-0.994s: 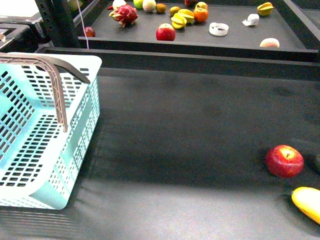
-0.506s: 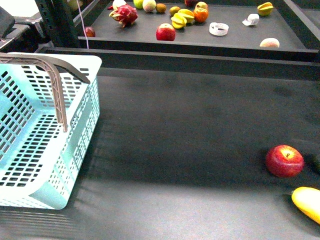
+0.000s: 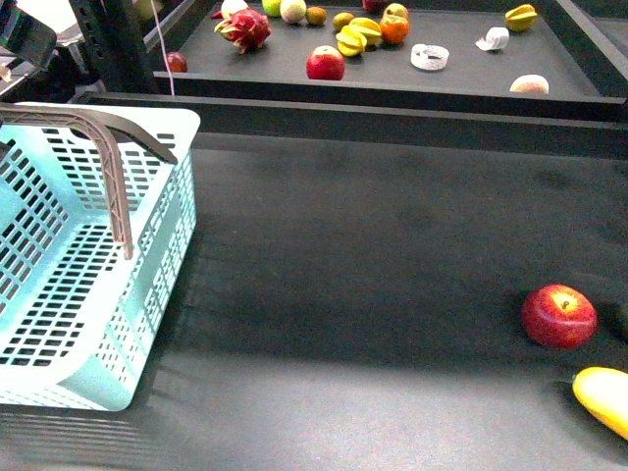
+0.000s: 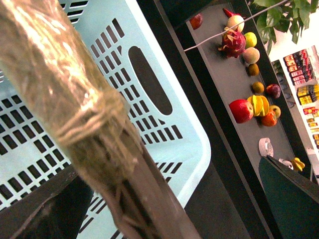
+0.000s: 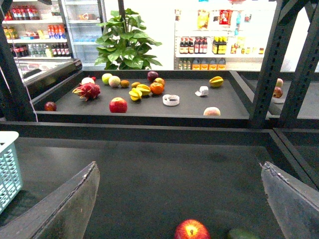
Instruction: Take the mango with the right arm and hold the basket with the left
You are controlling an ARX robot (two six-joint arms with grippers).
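the smooth yellow oval mango lies by the dark matte tabletop's near right edge, just beside a glossy round red apple. wide bare tabletop separates them from the slotted turquoise plastic basket at the left edge. the right claw gapes wide. the left claw is spread apart, with the basket's ribbed grey-brown handle between its fingers.

No legible text or labels anywhere.

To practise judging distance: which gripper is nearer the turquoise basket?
Left. The left gripper is right at the basket, close against its grey-brown handle. The right gripper is far across the table, near the red apple.
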